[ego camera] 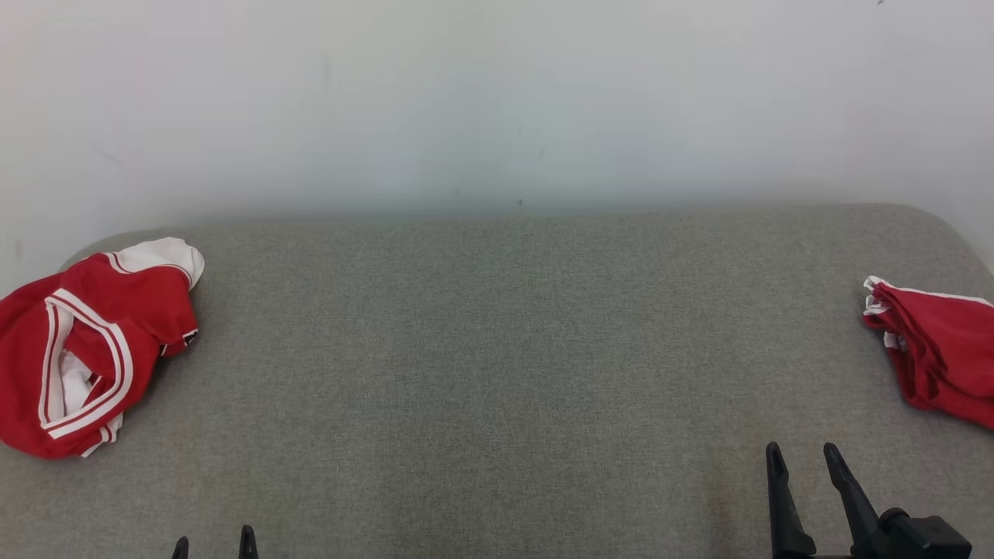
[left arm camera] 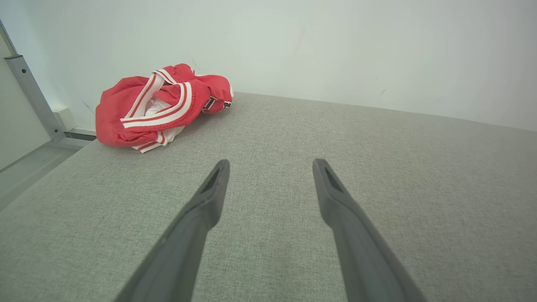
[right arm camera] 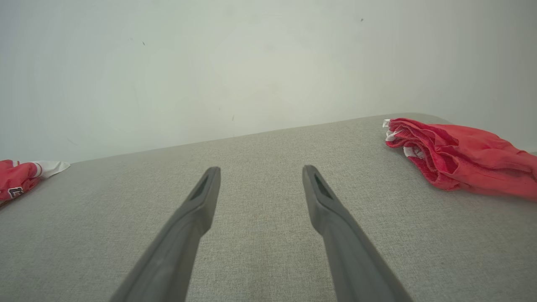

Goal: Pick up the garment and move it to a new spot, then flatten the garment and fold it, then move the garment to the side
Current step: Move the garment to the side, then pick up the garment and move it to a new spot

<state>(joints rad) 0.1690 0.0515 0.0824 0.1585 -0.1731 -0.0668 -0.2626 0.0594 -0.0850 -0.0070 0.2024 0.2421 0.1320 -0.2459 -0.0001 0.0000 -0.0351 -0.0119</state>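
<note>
Jaws wide, garment well apart.

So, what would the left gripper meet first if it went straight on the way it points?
For the left gripper the way looks free over the grey cushion to the wall, though depth is unclear; the red garment lies left of that line.

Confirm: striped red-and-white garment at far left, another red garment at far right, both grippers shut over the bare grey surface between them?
Not shut: both are open. The left wrist view shows the left gripper spread wide, the right wrist view the right gripper likewise, over the grey surface. Striped garment far left and red garment far right are correct.
</note>
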